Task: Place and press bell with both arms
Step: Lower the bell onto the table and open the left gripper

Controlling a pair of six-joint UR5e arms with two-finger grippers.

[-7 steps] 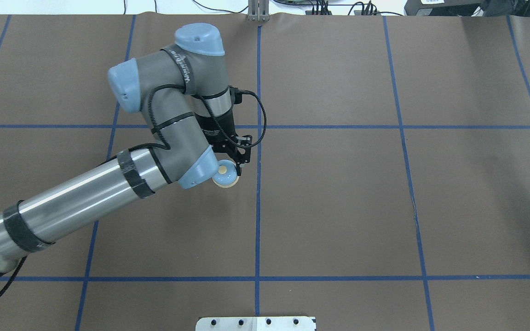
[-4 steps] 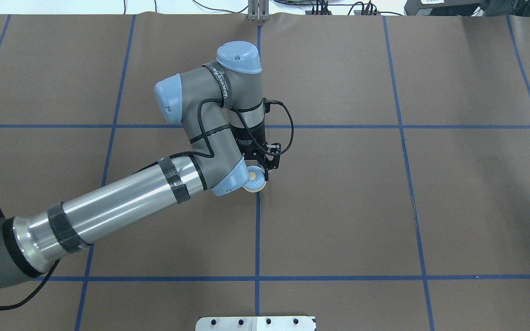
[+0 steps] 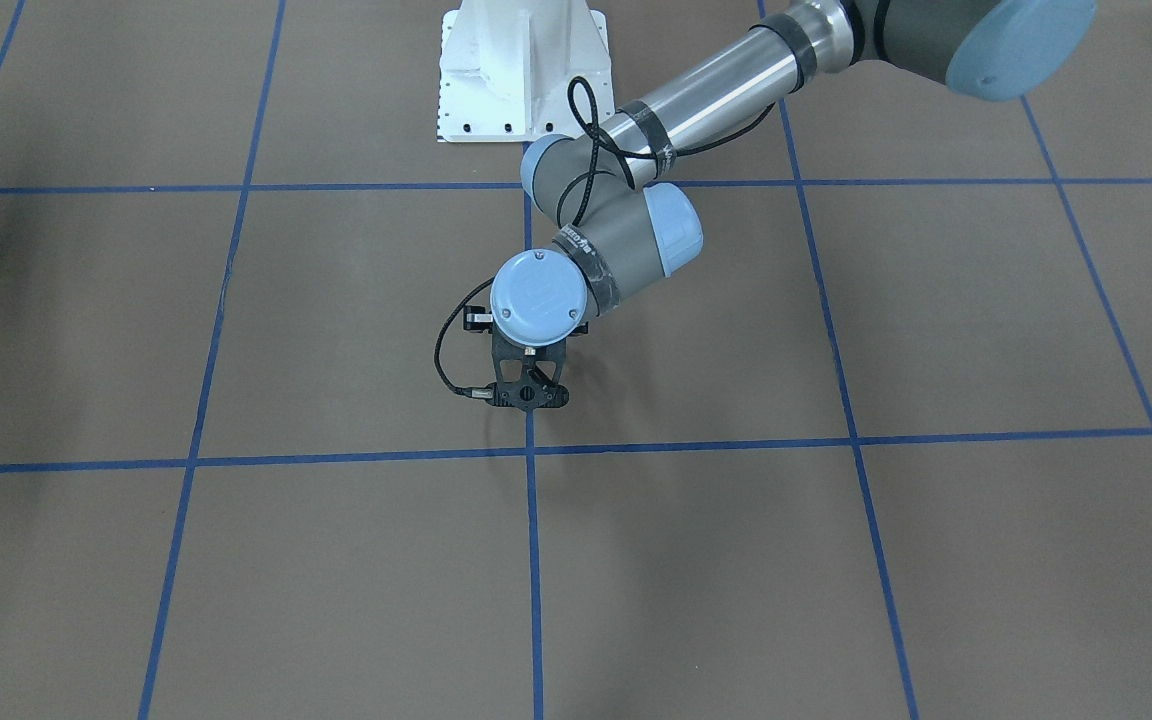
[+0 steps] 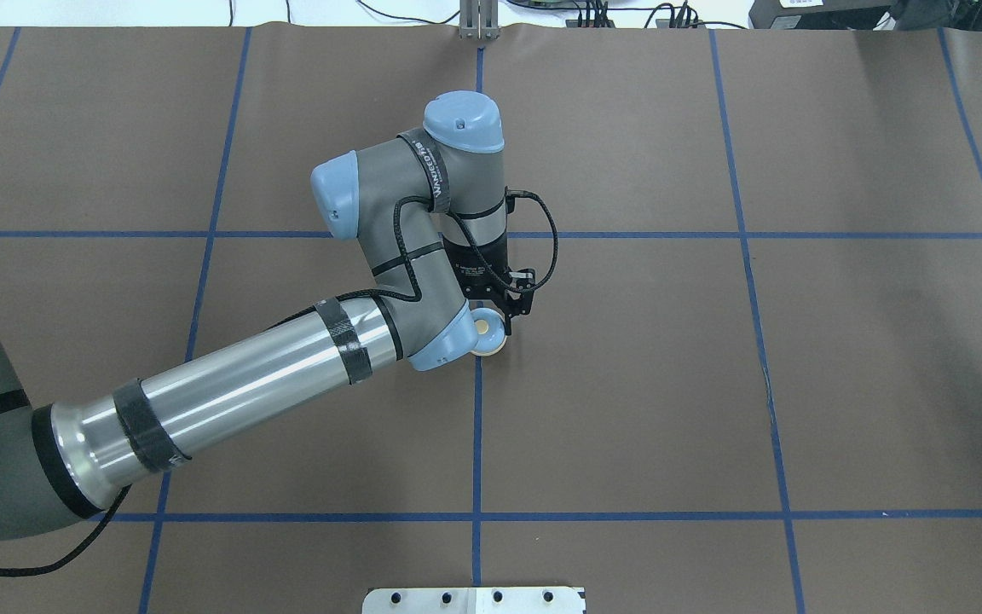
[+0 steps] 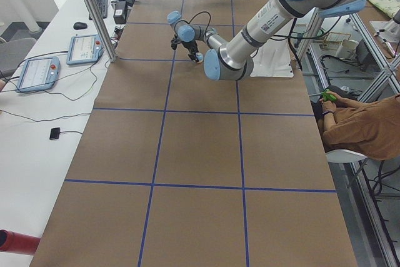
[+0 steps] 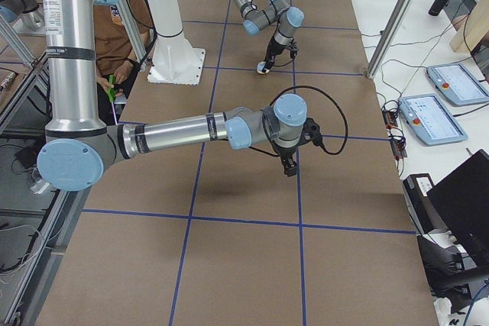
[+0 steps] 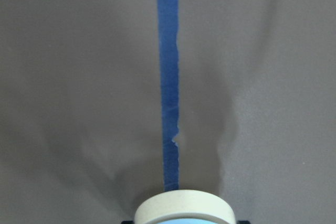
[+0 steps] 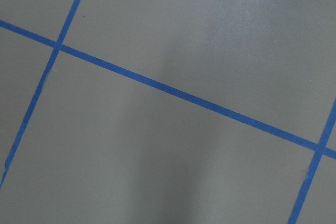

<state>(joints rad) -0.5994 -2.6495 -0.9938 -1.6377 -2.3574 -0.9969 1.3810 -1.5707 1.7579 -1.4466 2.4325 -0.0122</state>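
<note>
"Where is the bell [image 4: 491, 338]?"

"Near the middle of the overhead view, right over a blue tape line [image 4: 476, 426]. The left claw [image 4: 501, 317] is clamped on it."

"Is it sitting on the table [image 4: 798, 384]?"

"I cannot tell."

"Why do I see only part of it?"

"A blue cap [image 4: 444, 341] on the left arm [image 4: 244, 384] covers its left side. In the front view the claw hides it."

"And the right claw [image 6: 289, 167]?"

"It hangs over the brown table in the middle of the right-side view, well apart from the bell. I cannot tell if its fingers are apart or together."

"What else is around?"

"A white pedestal [image 3: 521, 70] is at the top of the front view. In the left-side view, two tablets [image 5: 87, 48] lie at the left and a person in a brown shirt [image 5: 365, 126] sits at the right edge."
</note>
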